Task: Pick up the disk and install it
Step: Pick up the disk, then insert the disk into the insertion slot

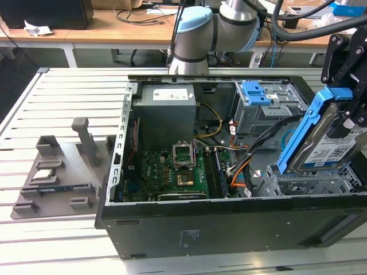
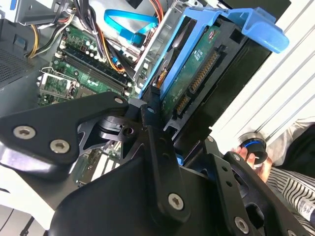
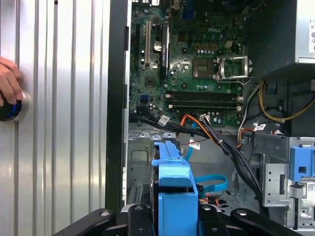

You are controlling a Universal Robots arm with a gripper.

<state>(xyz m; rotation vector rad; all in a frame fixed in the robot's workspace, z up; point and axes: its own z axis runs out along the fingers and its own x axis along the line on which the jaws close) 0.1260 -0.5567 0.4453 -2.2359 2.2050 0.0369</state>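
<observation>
The hand (image 1: 344,94) is gripping the disk (image 1: 332,143) by its blue caddy frame, holding it tilted above the drive cage (image 1: 309,186) at the near corner of the open computer case (image 1: 229,223), on the exterior view's right. The disk's labelled face is showing toward the exterior view, and its lower edge is sitting just over the cage's metal rails; whether it is touching them is unclear. In the second wrist view the black fingers (image 2: 152,142) are closing on the caddy, with the disk (image 2: 197,78) showing its green circuit side and connectors. In the first wrist view the caddy's blue top (image 3: 174,189) is standing between the fingers, with the motherboard (image 3: 197,64) beyond. A person's hand (image 3: 7,81) is resting on a round button on the slatted counter (image 3: 64,98) beside the case. A grey fixture tray (image 1: 63,172) is lying on the counter, well apart on the exterior view's left.
</observation>
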